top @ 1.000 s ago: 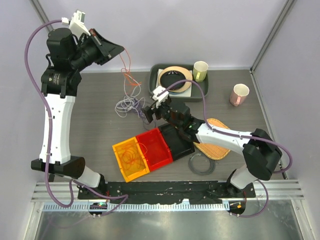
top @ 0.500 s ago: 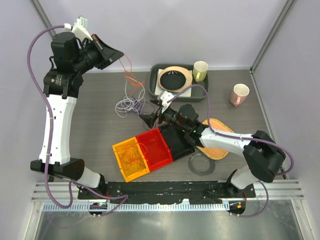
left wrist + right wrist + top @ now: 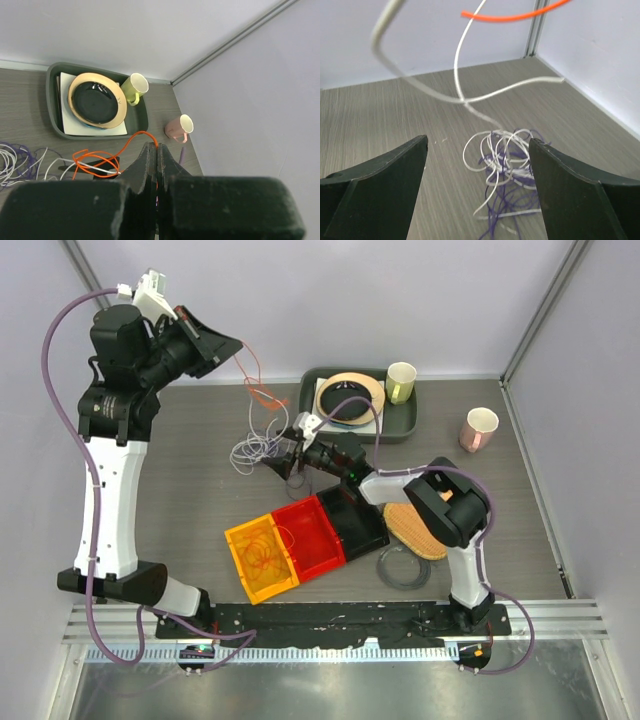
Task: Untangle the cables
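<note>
**Cable lot on desk: one strand lifted, heap at rest**

Item 1. Left end effector [image 3: 157, 150]: raised high over the far left of the desk [image 3: 190, 500]. Its fingers are pressed together on the orange-red cable [image 3: 515, 18]. The cable leaves the fingertips in an arc and hangs down to a small loose tangle above the desk surface, just left of the grey tray [image 3: 405, 425].

Item 2. Right end effector [image 3: 477, 140]: low over the middle of the desk, with its fingers spread wide and nothing between them. It faces the heap and does not touch it.

Item 3. White and purple cables [image 3: 502, 162]: one mixed heap of thin loops lying on the desk, left of the right end effector and below the hanging orange-red tangle. A white strand rises from the heap towards that tangle. Whether the two are knotted cannot be told.

Item 4. Grey tray: stands at the far edge and holds a plate [image 3: 350, 382] and a yellow-green cup [image 3: 401, 380].

Item 5. Pink cup [image 3: 479, 428]: stands on the desk right of the tray.

Item 6. Orange bin [image 3: 240, 540] and red bin [image 3: 310, 540]: side by side near the front, touching. Thin loops show inside the orange one.
</note>
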Controlling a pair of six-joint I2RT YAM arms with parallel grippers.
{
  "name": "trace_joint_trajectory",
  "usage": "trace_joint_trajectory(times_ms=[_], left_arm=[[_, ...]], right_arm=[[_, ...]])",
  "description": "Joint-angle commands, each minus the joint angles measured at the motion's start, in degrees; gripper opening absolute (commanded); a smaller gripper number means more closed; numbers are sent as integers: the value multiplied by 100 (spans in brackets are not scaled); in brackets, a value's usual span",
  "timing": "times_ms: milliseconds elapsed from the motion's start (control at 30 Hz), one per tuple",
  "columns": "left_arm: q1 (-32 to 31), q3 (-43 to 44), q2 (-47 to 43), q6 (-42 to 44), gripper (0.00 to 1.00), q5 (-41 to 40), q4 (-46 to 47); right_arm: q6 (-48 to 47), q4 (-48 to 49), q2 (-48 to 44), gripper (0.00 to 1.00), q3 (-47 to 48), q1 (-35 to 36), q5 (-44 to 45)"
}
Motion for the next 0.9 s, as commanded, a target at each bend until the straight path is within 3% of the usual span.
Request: trace_joint_trajectory(times_ms=[0,200,300,333,433,600,733,867], left_arm=[[-8,226,-67,-12,0,15,14],[-8,147,-14,32,0,6,32],[-8,252,21,94,0,-195,-56],[-8,340,39,103,0,-292,-109],[-8,463,4,243,0,-801,-267],[53,245,-189,559,0,-2355,-470],[343,-19,-322,577,0,-2595,-452],[615,7,-251,516,0,-3262,-601]], right_arm=[[142,795,233,87,715,35,34],[239,611,654,81,1312,35,-158],[195,349,647,48,1288,35,-405],[134,208,612,29,1244,35,-388],[-34,-469,384,1,1068,-62,-257],[807,-725,23,1,419,-763,524],[1808,-918,-162,1,66,-1590,904],[2216,-1287,-346,1,-136,-2206,1193]])
